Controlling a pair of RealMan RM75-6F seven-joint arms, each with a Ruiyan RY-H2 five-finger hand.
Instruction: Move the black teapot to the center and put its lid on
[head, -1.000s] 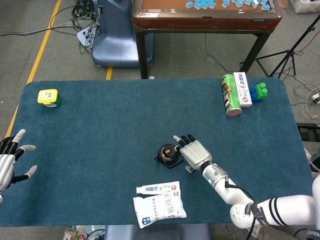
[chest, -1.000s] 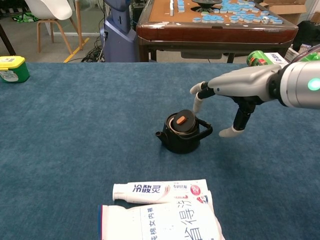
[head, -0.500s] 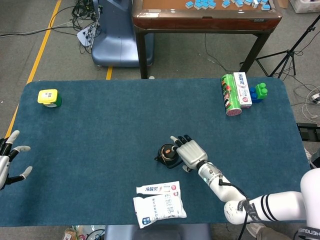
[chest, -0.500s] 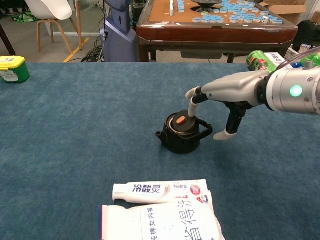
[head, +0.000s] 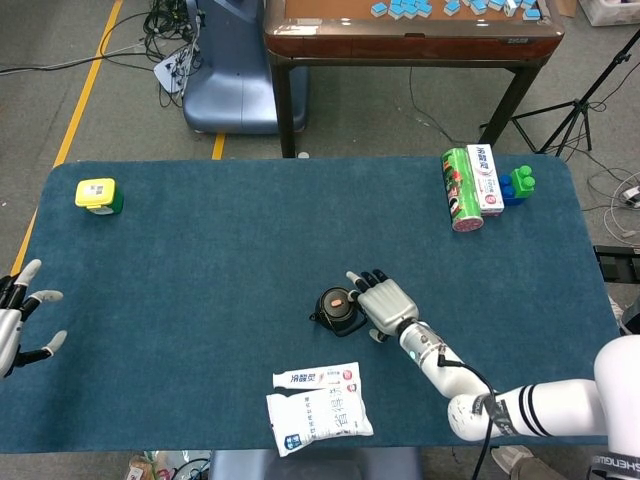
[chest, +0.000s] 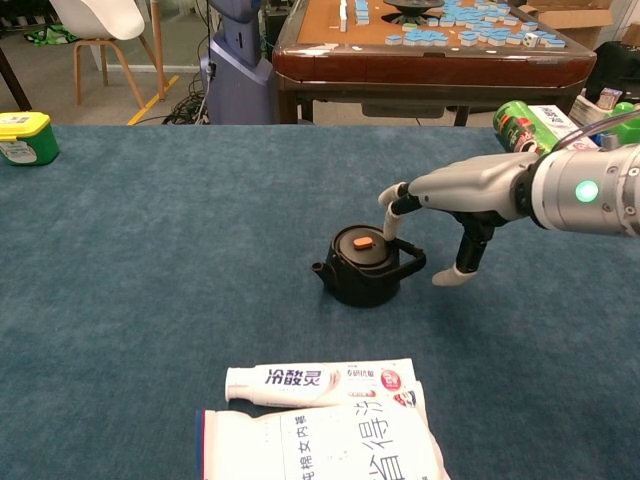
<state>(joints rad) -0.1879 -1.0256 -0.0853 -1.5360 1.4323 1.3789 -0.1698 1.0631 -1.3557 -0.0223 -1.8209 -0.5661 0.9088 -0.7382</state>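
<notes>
**Ana:** Chest view showed the black teapot (chest: 365, 267) standing on the blue table (chest: 150, 260) near the middle, a little toward the robot's side, with its lid (chest: 363, 242) already sitting on top. The right hand (chest: 440, 205) hovered just beside the handle, fingers apart, gripping nothing that I could see.

**Ben:** And the left hand (head: 18, 320)?

**Ana:** It was at the far left edge in the head view, fingers spread, holding nothing.

**Ben:** What could go wrong from there?

**Ana:** I think a fingertip was very close to the lid. If the hand moved sideways, it could push the lid off or tip the pot. The toothpaste and a white soft pack (chest: 320, 415) lay just in front, so a slide toward the robot could hit them.

**Ben:** And the surroundings?

**Ana:** The table had a soft blue cover. A yellow-green container (head: 98, 195) stood far left, a green can (head: 459, 189) with a box and toy blocks (head: 517, 184) far right. Behind was a brown mahjong table (chest: 430, 45) with blue tiles.
</notes>
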